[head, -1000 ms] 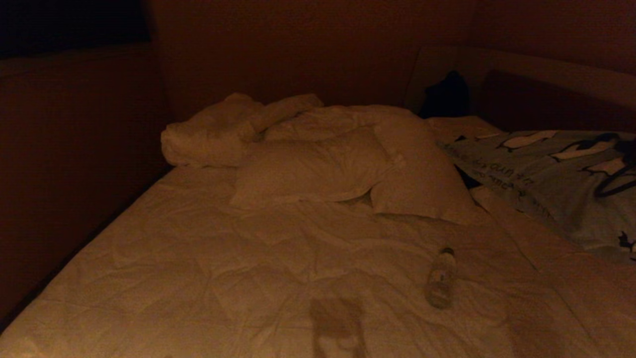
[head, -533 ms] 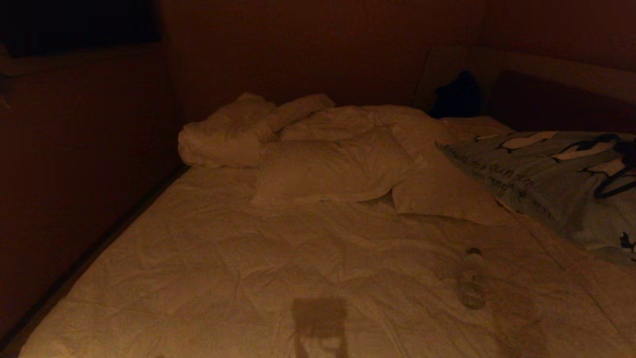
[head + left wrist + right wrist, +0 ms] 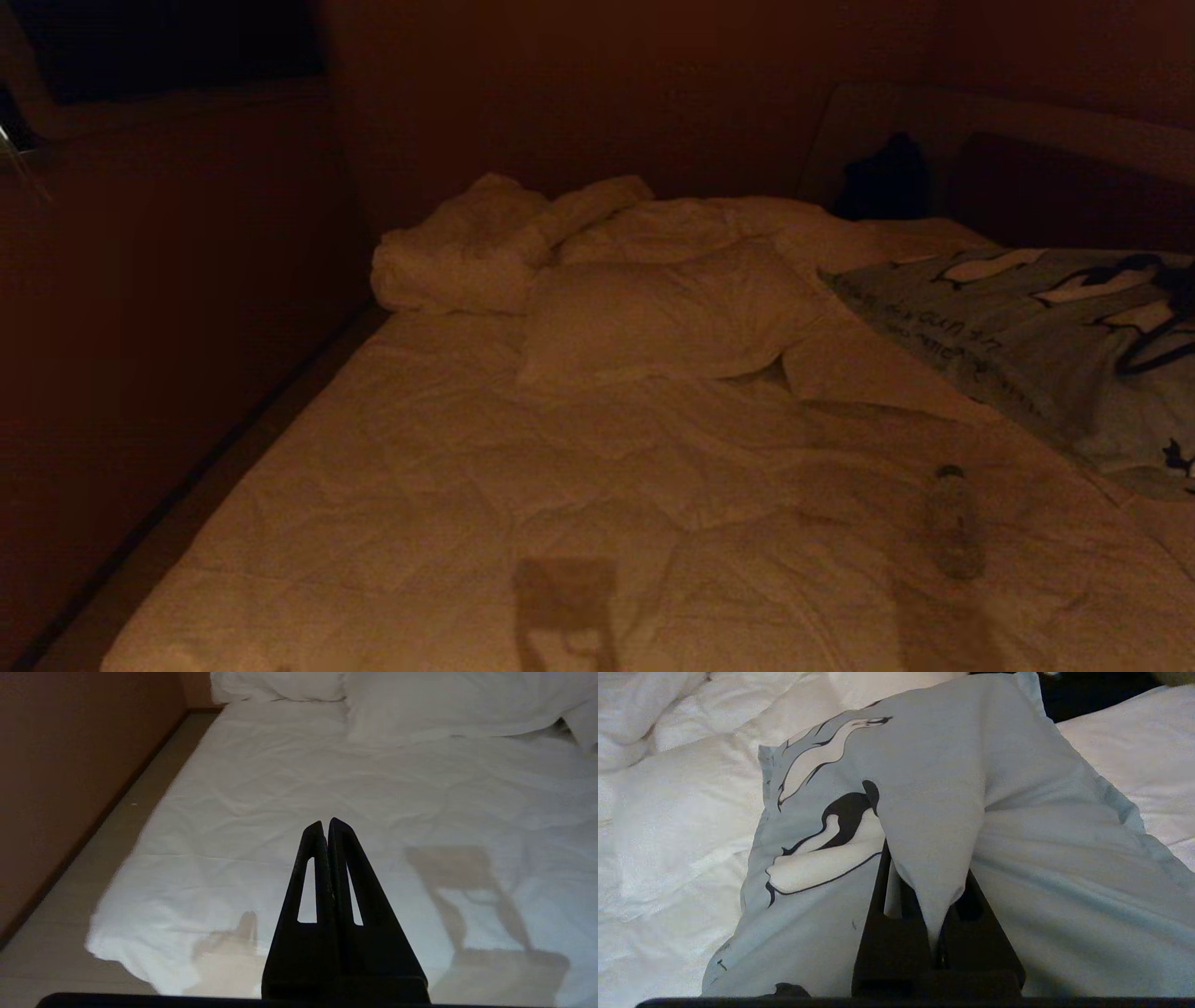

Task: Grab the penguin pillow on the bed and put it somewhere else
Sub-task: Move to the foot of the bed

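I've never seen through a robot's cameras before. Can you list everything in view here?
bed: one, cream-white rumpled duvet, fills the view
white pillows: at least two, far end of bed
bundled bedding: one heap, white, far left corner
penguin pillow: one, grey-blue with black-and-white penguins, right side of bed
bottle: one, clear, lying on duvet, near right
headboard: one, padded, far right
dark item: one, by headboard, unclear
left fingers: black, shut, above bed
right fingers: black, shut on penguin pillow

bottle [image 3: 954, 519] on bed [image 3: 560, 485] — pillows [image 3: 672, 317] behind
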Controlling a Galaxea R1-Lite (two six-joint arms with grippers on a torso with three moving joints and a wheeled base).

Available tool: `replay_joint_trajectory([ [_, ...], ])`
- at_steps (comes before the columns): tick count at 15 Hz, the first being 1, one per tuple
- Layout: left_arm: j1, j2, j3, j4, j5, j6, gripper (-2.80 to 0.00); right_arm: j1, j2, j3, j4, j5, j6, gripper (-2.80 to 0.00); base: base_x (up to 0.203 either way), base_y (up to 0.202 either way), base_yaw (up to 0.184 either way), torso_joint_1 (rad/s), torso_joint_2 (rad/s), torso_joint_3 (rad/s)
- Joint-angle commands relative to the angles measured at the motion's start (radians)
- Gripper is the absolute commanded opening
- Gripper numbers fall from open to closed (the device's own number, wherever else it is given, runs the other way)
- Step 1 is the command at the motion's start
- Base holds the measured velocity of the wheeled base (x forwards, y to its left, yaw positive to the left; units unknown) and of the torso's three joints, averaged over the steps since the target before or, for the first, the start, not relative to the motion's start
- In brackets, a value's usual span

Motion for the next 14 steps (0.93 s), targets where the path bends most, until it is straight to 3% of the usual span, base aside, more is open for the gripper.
replay_joint_trajectory([
  [1, -0.001, 0.000, 0.000, 0.000, 0.000, -0.001, -2.80, 0.000, -0.001, 0.000, -0.002, 0.001, 0.001, -2.80, 0.000, 0.193, -0.001, 0.002, 0.00, 0.002],
  [14, -0.001, 0.000, 0.000, 0.000, 0.000, -0.001, -2.80, 0.005, 0.002, 0.000, -0.002, 0.001, -0.001, -2.80, 0.000, 0.195, 0.000, 0.002, 0.00, 0.002],
])
